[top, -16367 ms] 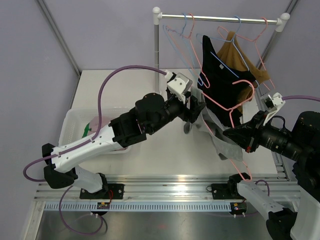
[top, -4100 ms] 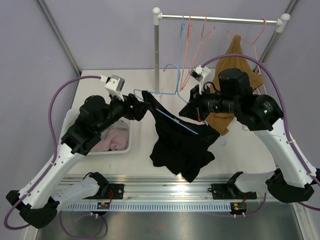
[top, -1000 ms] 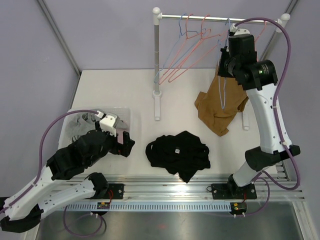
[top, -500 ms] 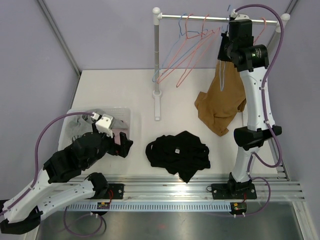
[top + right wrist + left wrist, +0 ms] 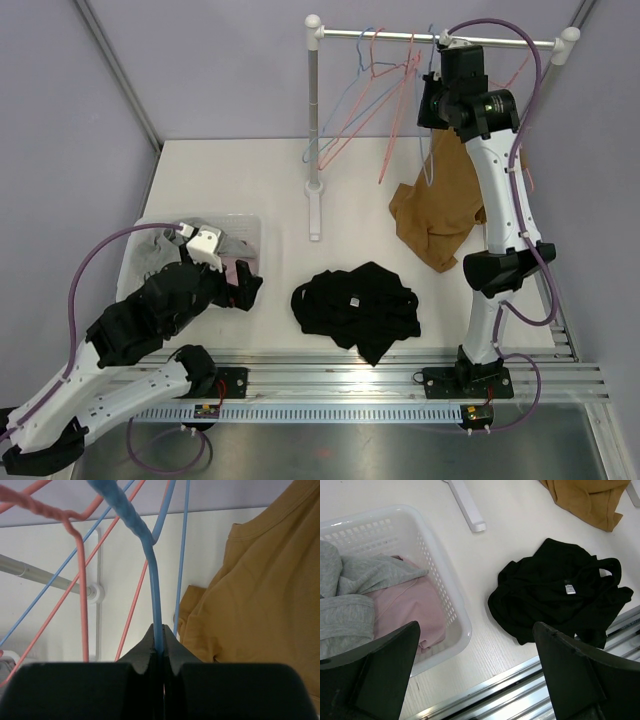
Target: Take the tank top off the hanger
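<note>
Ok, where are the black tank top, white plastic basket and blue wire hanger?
black tank top (image 5: 355, 310), top view, middle of heap.
white plastic basket (image 5: 442, 597), left wrist view, perforated side wall.
blue wire hanger (image 5: 156, 605), right wrist view, neck.

walls: we see plain lavender panels (image 5: 200, 70) on every side | frame: grey struts (image 5: 115, 70) slant across the back corners | surface (image 5: 230, 180): white, evenly lit, with soft shadows | furniture: we note a white-posted clothes rack (image 5: 314, 110) standing on it | near edge: we see a ribbed aluminium rail (image 5: 340, 378)
</note>
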{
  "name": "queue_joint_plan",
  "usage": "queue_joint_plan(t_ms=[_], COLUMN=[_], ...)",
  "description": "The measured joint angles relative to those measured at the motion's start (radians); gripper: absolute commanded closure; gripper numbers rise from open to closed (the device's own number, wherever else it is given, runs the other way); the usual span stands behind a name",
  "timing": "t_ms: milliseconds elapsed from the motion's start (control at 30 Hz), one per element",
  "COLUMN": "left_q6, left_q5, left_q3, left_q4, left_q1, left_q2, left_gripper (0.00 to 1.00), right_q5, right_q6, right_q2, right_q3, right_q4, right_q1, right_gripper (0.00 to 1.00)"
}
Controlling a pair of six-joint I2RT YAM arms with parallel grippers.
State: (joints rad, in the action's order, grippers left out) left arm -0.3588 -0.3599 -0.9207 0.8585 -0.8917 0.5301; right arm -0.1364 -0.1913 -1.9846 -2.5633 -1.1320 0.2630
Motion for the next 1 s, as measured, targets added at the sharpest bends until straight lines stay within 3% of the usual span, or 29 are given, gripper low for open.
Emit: queue_joint_plan(t_ms=[700,733,767,833,867,1000], left_q6=[0.008,0.008,0.008,0.008,0.008,0.006], left_q5=[0.013,0.014,0.014,0.014,0.014,0.014], left_q3=[0.007,0.007,0.007,0.007,0.007,0.006], left_q4=[-0.011,-0.014,-0.015,-0.015,-0.015,-0.014], left_q1=[0.071,0.072,0.074,0.076,0.076,0.076], left_q2=[0.001,0.001,0.002,0.004,0.007,0.049], left_gripper=[0.01,0.01,0.01,0.01,0.01,0.01], right_q5=[-0.001,-0.001,-0.001,-0.004,-0.009,-0.043], right_q6=[-0.032,-0.031,-0.028,-0.019,-0.015,0.01], right_q2=[-0.085,-0.085,-0.085,-0.08,-0.077,-0.015], right_q3=[-0.037,-0.033,-0.031,-0.026,-0.02,0.061], right_q4=[0.065,0.069,0.071,0.069,0.066,0.057], right_q1=[0.123,0.123,0.123,0.123,0.123,0.124], right_gripper=[1.0,0.94,0.75,0.63,0.48,0.42])
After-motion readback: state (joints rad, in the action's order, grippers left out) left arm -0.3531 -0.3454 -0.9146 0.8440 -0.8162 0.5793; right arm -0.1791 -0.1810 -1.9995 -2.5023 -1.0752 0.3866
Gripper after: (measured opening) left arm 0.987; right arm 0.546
